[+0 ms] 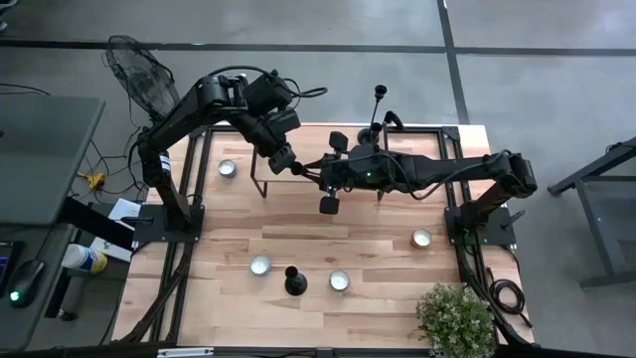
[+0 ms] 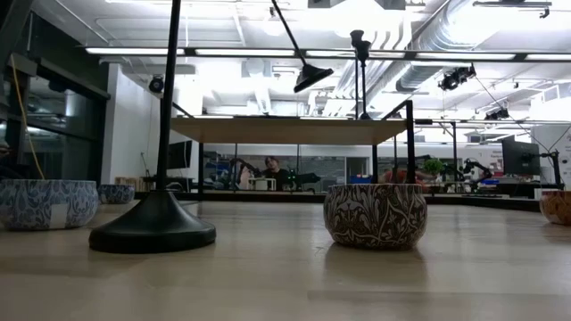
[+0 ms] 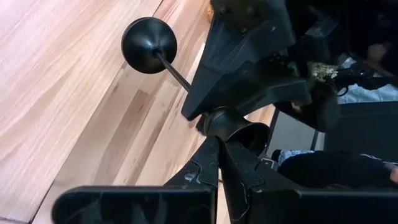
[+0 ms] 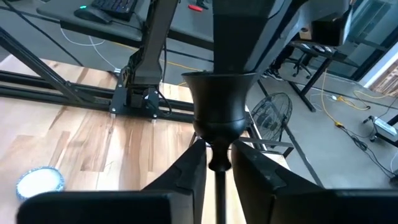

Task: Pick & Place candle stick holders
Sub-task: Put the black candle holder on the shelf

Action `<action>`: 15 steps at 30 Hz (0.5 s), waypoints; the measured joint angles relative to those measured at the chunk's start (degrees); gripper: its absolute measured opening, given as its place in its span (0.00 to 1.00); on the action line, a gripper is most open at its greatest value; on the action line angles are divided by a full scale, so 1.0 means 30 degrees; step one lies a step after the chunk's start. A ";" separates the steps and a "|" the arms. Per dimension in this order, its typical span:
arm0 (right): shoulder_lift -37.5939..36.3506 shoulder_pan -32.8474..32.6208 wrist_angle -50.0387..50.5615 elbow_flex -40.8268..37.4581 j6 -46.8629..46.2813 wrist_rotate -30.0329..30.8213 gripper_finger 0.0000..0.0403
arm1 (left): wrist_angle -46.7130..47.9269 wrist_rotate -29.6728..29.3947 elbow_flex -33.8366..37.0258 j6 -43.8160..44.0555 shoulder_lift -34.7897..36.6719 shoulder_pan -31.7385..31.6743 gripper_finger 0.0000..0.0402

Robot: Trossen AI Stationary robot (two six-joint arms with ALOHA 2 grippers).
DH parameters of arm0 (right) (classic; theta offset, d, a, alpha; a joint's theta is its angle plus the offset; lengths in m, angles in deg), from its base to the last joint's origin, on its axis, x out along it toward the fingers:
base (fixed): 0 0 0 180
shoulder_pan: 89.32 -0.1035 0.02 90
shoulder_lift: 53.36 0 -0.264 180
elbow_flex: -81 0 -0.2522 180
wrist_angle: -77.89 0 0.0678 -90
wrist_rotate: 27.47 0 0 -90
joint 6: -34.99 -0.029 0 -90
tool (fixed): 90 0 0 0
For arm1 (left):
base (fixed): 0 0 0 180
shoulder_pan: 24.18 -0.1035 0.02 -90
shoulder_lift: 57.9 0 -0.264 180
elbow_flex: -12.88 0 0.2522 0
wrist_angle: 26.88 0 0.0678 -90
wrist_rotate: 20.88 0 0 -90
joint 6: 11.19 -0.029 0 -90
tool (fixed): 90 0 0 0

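- At 6 o'clock by the near edge of the table [image 1: 229, 224]: a standing candlestick holder [image 1: 294, 281], upright between two small bowls [image 1: 260, 266], apart from both.
- At the 5 o'clock corner: a potted plant [image 1: 455, 318], well clear of the arms.
- Over mid-table, lifted off the wood: the held candlestick holder [image 4: 217, 102], tilted, flared base hanging toward 3 o'clock.
- Left gripper [image 3: 219, 142] reaching in from 10 o'clock, pinched tight on the cup end.
- Right gripper [image 4: 217, 163] reaching in from 3 o'clock, set around the thin stem just under the cup; clamped or merely close, cannot tell.
- Likely a handover between the arms, not yet finished.
- Risk: release by the left before the right bites, dropping the holder base-first onto the wood.
- Risk: a grip on so thin a stem letting the heavy base swing and twist the piece.
- Risk: the two grippers, nearly touching at the cup, knocking together on withdrawal.
- Behind, toward 12 o'clock: a raised shelf [image 2: 285, 131] on thin black legs, close to the held piece and apt to catch the swinging base.
- At 12 o'clock by the far edge: a far candlestick holder [image 1: 378, 111], upright.
- Open room: bare wood between the shelf and the near bowls, widest toward 8 o'clock; tighter toward 4 o'clock, where another small bowl sits.
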 joint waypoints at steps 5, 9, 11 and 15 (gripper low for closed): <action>-0.0006 0.0000 0.0007 0.0000 -0.0031 -0.0220 0.10 | -0.0055 0.0046 0.0000 0.0006 0.0000 0.0000 0.00; -0.0007 0.0000 0.0015 0.0000 -0.0031 -0.0284 0.07 | -0.0048 0.0053 0.0000 0.0006 0.0000 0.0000 0.00; -0.0007 0.0000 0.0015 0.0000 -0.0031 -0.0291 0.07 | -0.0048 0.0053 0.0000 0.0006 0.0000 0.0000 0.00; -0.0007 0.0000 0.0015 0.0000 -0.0362 -0.0294 0.07 | -0.0048 0.0053 0.0000 0.0006 0.0000 0.0000 0.00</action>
